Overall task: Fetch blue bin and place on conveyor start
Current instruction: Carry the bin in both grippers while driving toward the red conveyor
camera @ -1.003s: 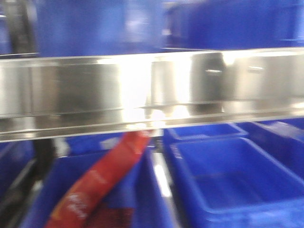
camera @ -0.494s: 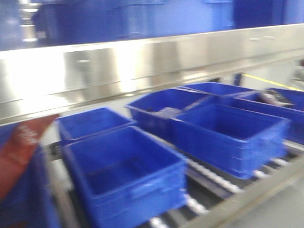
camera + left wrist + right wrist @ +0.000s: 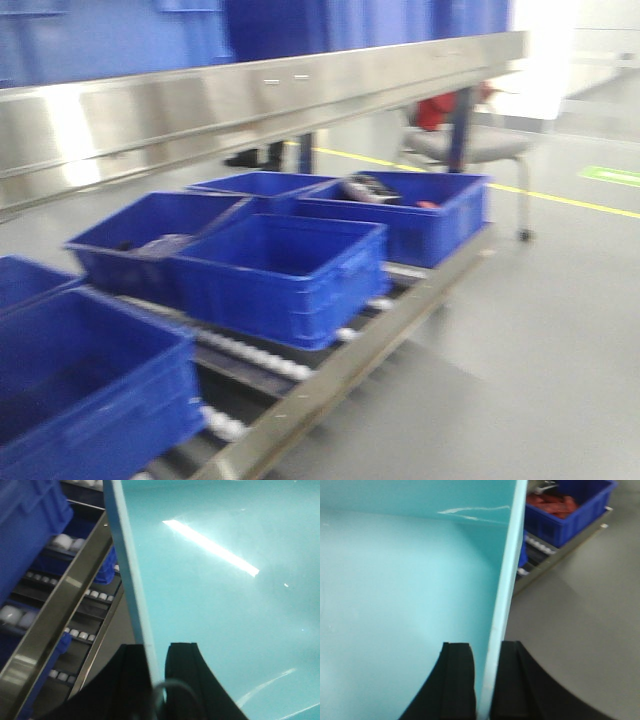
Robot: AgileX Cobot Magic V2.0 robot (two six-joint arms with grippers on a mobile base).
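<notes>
The blue bin, a light turquoise tub, fills both wrist views. In the left wrist view its inside [image 3: 225, 580] is to the right and its pale rim runs down between my black fingers; my left gripper [image 3: 156, 652] is shut on that left wall. In the right wrist view the bin's inside [image 3: 405, 580] is to the left and my right gripper [image 3: 487, 652] is shut on its right wall. The bin is held off the ground between both arms. The conveyor start is out of view. Neither the bin nor the grippers show in the front view.
A stainless steel shelf rail [image 3: 250, 100] crosses the front view, with dark blue crates [image 3: 280, 270] on a roller rack [image 3: 330, 375] below it. Grey floor [image 3: 540, 340] with a yellow line lies to the right. A chair [image 3: 470, 145] stands behind the rack.
The front view has swung right along the rack: the steel rail and dark blue crates slid left, and open grey floor and a chair have come into sight.
</notes>
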